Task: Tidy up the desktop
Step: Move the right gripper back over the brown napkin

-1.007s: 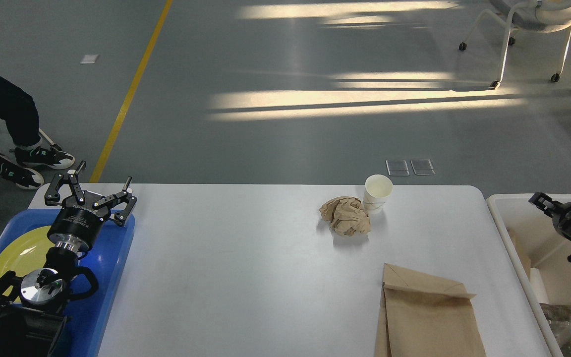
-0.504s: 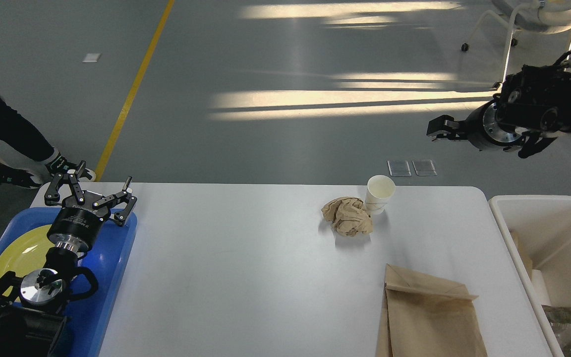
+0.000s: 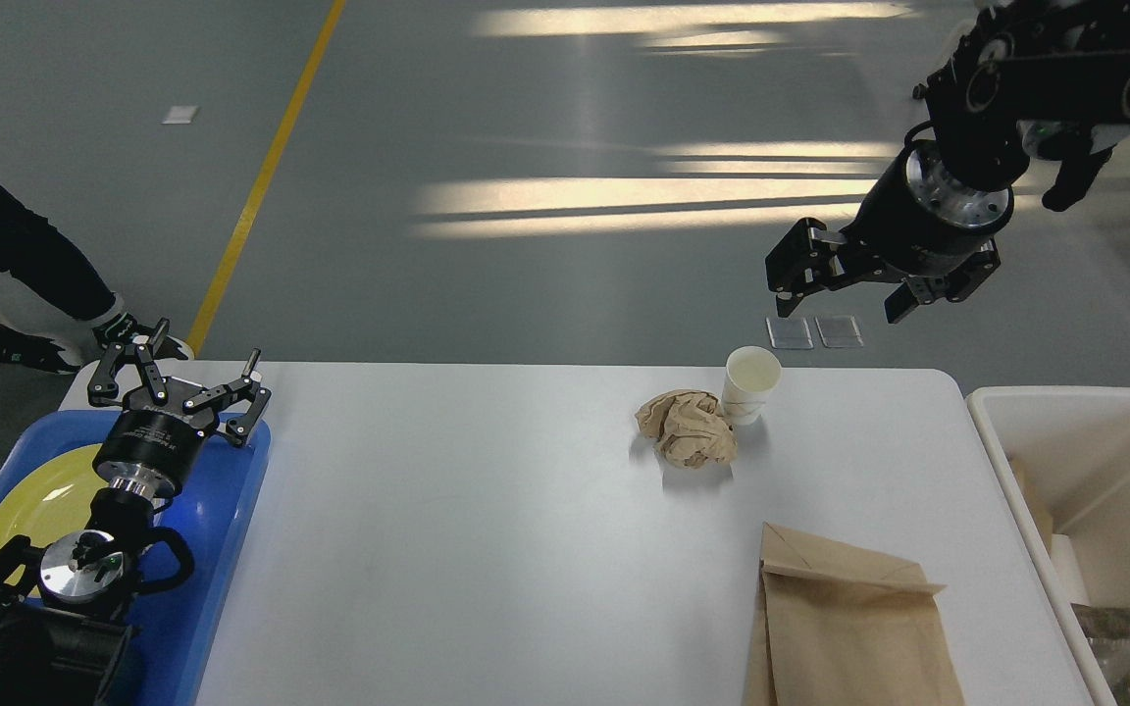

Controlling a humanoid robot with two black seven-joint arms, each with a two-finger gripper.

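Observation:
The white desktop (image 3: 477, 549) carries a white paper cup (image 3: 751, 384), upright near the far edge. A crumpled ball of brown paper (image 3: 686, 428) lies touching the cup's left side. A flat brown paper bag (image 3: 849, 628) lies at the front right. My right gripper (image 3: 845, 289) hangs open in the air beyond the far edge, above and a little right of the cup, and holds nothing. My left gripper (image 3: 182, 380) is open and empty over the far end of the blue tray (image 3: 222, 549).
The blue tray at the left holds a yellow plate (image 3: 40, 505). A white plastic bin (image 3: 992, 431) stands against the table's right edge with some waste in it. A person's legs (image 3: 25, 275) are at the far left, and a wheeled chair stands on the floor at the top right.
My right arm has risen out of the bin and swung left towards the cup, its gripper open. My left arm has not moved. The person's feet shifted.

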